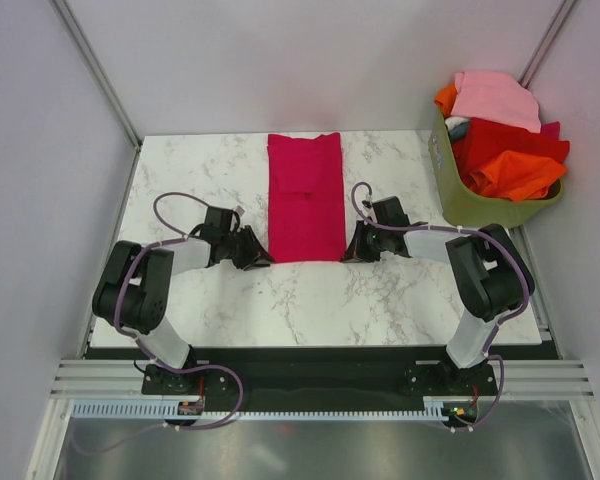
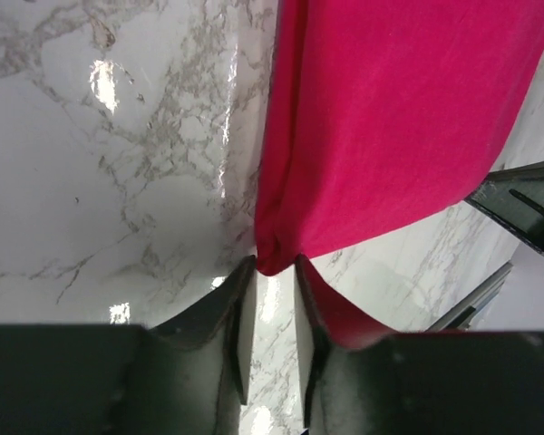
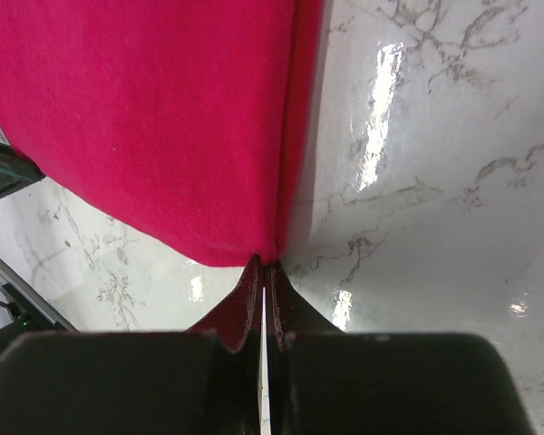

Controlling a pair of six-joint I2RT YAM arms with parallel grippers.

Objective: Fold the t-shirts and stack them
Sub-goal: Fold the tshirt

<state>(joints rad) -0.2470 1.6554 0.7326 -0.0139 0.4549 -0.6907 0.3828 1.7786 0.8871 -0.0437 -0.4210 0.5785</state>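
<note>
I saw the white marble table [image 1: 380, 300] under everything. A green basket [image 1: 477, 208] sat at its far right side, full of pink, red and orange shirts [image 1: 505, 140]. One red shirt [image 1: 305, 200] lay flat in a long strip down the middle of the table. My left gripper [image 1: 260, 258] was down low, closing on the shirt's near left corner. My right gripper [image 1: 350, 250] was pinched tight on its near right corner.
</note>
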